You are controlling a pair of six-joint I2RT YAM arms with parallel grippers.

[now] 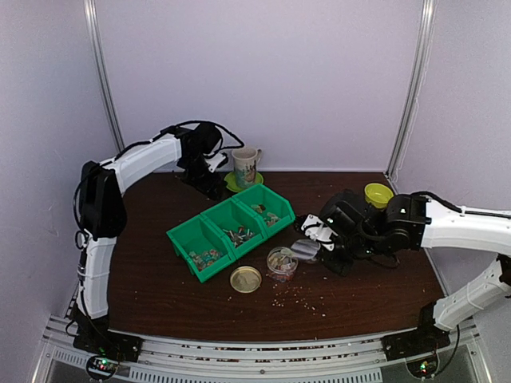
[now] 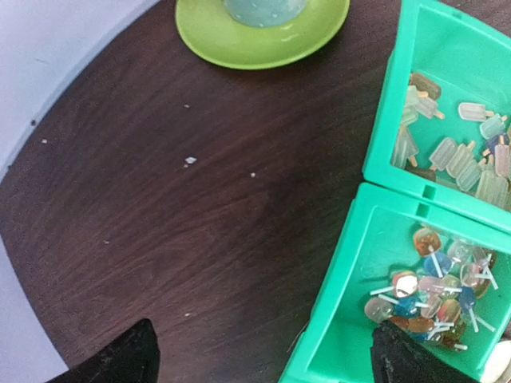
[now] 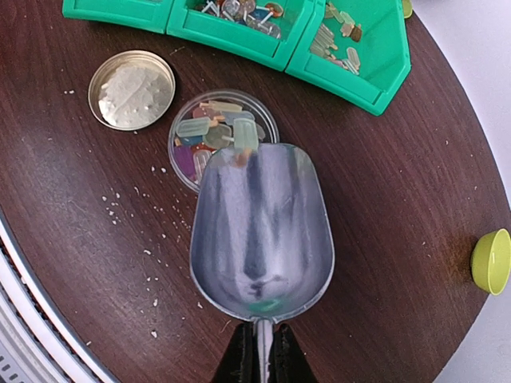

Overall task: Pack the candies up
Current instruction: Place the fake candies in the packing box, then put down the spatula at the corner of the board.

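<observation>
The candies are tiny mixed-colour pieces lying in a green three-part bin and in a small clear jar. In the right wrist view the jar holds several candies. My right gripper is shut on the handle of a metal scoop. The scoop's lip is over the jar's rim with a pale green candy at it. My left gripper is open and empty, well above the table at the bin's edge. More candies lie in the bin.
The round tan jar lid lies left of the jar and also shows in the right wrist view. A mug on a green saucer stands at the back. A yellow cup is at the right. Pale crumbs dot the table.
</observation>
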